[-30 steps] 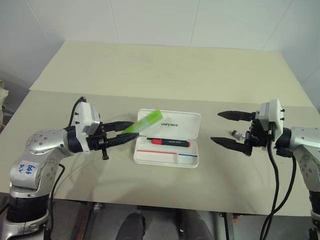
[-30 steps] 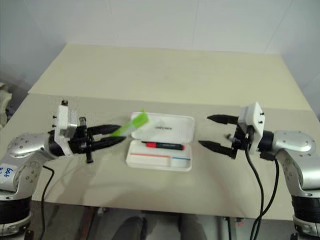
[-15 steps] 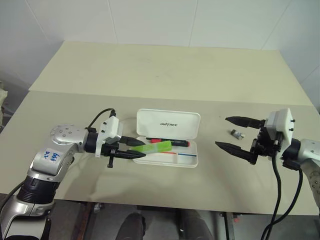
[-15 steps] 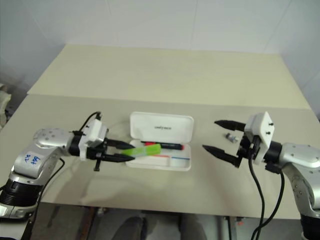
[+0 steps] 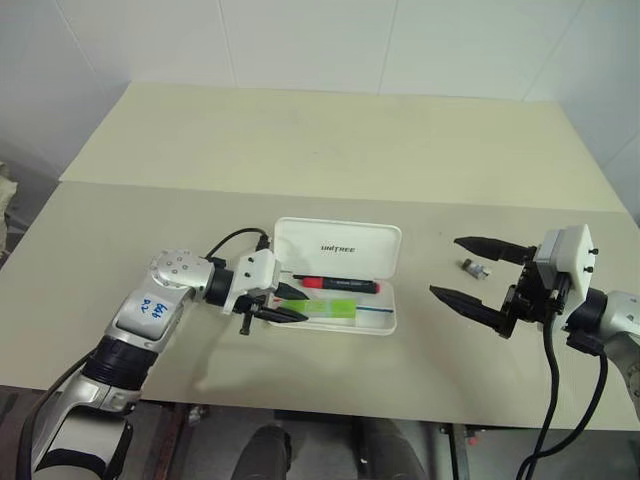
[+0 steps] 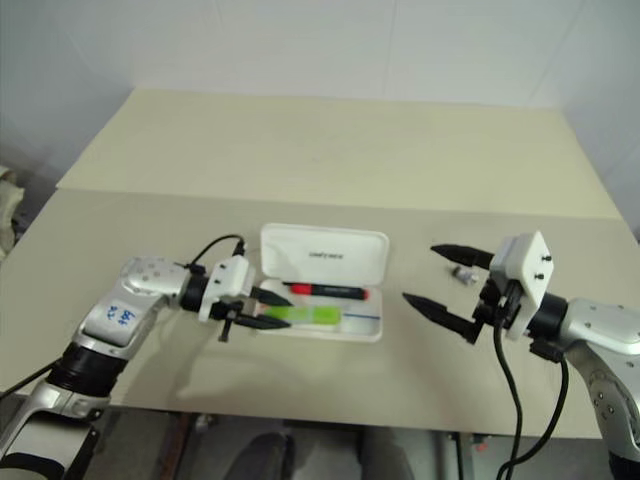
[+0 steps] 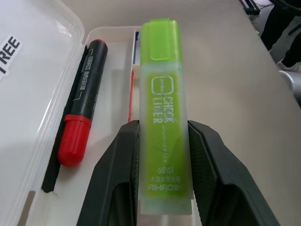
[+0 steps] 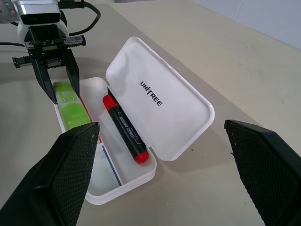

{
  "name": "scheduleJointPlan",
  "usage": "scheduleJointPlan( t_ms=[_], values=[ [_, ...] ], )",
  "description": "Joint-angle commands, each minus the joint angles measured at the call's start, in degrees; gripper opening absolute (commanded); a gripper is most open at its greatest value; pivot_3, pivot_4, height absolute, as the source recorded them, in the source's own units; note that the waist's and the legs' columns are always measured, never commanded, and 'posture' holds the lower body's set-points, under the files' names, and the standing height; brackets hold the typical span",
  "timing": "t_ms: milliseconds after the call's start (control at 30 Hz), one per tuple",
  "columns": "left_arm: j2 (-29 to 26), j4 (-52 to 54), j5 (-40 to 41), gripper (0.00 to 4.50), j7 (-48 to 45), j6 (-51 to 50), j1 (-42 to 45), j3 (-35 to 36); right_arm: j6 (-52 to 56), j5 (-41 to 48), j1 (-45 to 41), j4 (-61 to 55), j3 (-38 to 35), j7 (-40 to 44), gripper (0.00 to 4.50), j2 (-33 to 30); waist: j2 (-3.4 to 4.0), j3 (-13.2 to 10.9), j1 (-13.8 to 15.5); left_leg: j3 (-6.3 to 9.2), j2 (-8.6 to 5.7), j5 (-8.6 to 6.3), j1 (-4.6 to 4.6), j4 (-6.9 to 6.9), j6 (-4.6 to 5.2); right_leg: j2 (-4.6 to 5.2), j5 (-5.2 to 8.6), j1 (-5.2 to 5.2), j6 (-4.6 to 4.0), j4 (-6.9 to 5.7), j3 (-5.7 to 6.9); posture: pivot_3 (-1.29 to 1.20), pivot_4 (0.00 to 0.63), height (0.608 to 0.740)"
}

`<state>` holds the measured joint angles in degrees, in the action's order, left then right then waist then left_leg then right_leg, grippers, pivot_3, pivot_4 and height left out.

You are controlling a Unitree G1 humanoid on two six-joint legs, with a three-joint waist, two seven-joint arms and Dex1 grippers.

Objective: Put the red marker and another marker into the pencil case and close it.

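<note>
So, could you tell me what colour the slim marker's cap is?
Red, on the red marker; clearest in the left wrist view.

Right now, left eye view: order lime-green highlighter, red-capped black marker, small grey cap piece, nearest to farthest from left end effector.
1. Lime-green highlighter: held in the left end effector, over the tray.
2. Red-capped black marker: in the tray, by the hinge.
3. Small grey cap piece: on the table, far right.
</note>
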<state>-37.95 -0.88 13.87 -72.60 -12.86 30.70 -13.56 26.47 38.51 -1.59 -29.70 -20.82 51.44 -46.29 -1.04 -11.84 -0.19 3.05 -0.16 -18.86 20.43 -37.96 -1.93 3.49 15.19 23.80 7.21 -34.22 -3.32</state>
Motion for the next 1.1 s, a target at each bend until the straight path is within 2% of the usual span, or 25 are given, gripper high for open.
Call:
scheduleJointPlan(
  t_ms=[33,400,433,700,1000,1100],
  values=[
    [-0.5,-0.3,-1.0,1.01,-0.9,1.7,1.2,0.0,-0.3,1.4,-0.2,-2.4,-2.0,-0.9,4.5,-0.2,0.0,0.0,0.1,0.0,0.0,0.01,0.0,0.0,0.0,0.0,0.0,0.0,0.0,-0.01,0.0,0.0,0.15,0.74],
    [-0.3,-2.1,-3.1,1.01,-0.5,1.6,2.5,-0.3,-0.6,1.5,-0.6,-2.7,-1.4,-1.9,4.5,0.0,0.0,0.0,0.1,0.01,-0.01,0.02,0.0,-0.07,0.01,0.01,0.0,0.0,0.0,-0.1,0.0,0.0,0.15,0.74],
    [-0.3,-2.1,-3.0,1.76,-0.7,1.3,2.6,-0.3,-0.6,1.5,-0.6,-2.8,-1.4,-2.0,4.5,0.0,0.0,0.0,0.1,0.01,-0.01,0.02,0.0,-0.07,0.01,0.01,0.0,0.0,0.0,-0.11,0.0,0.0,0.15,0.74],
    [1.6,-2.6,-2.9,4.47,-0.3,2.0,3.8,-0.2,-0.7,1.5,-1.1,-2.8,-0.9,-2.4,4.5,0.0,0.0,0.0,0.1,0.01,-0.02,0.02,0.0,-0.1,0.01,0.01,0.0,0.0,0.0,-0.15,0.0,0.0,0.15,0.74],
    [3.0,0.8,1.8,4.47,-0.4,-3.1,3.4,2.1,-1.3,0.7,-2.8,-0.5,0.9,-1.8,4.5,0.5,0.0,0.0,0.1,0.01,-0.02,0.03,-0.02,-0.15,0.02,0.0,0.0,0.0,0.01,-0.23,-0.01,0.0,0.15,0.74],
    [2.7,2.5,5.8,4.47,-1.1,-5.9,2.7,4.4,-1.7,0.2,-3.9,1.9,1.4,-1.2,4.5,0.4,0.0,0.0,0.0,0.01,-0.02,0.03,-0.04,-0.14,0.02,0.0,0.01,0.0,0.0,-0.26,-0.02,0.0,0.15,0.74]
  ],
)
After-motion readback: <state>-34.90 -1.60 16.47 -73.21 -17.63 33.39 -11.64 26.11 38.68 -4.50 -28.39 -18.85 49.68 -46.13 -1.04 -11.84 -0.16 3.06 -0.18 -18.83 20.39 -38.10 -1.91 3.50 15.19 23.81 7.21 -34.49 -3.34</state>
